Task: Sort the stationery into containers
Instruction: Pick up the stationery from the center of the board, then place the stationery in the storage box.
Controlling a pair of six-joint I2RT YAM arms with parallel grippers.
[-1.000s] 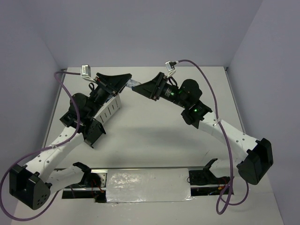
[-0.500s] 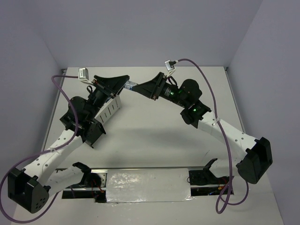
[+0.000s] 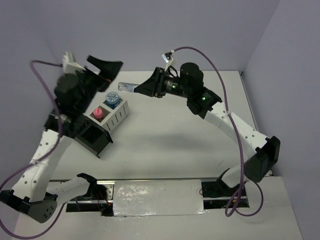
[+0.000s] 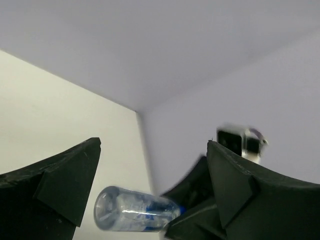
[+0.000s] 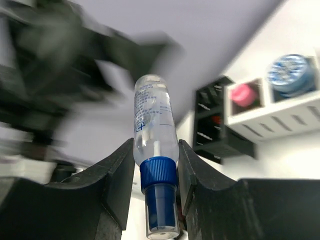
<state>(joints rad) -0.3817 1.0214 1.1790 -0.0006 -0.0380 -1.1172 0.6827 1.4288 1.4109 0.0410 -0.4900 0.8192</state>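
One item mid-carry: right gripper jaws pinch the blue-capped bottle in the air at 11 o'clock over the worktop, left gripper jaws spread empty, next probably lower it into white organizer at its 7 o'clock.

White tabletop, matte, boxed in on three sides. Back wall at 12 o'clock, left wall at 9, right wall at 3; all plain pale lavender-grey with no windows. The walls meet the table at clean seams. The left wrist view catches one wall corner running down to the cream surface. At 6 o'clock a dark slot runs along the near edge, its middle covered by a crinkled silver foil patch. Lighting is diffuse and even, with soft grey shadows across mid-table and no hard highlights.
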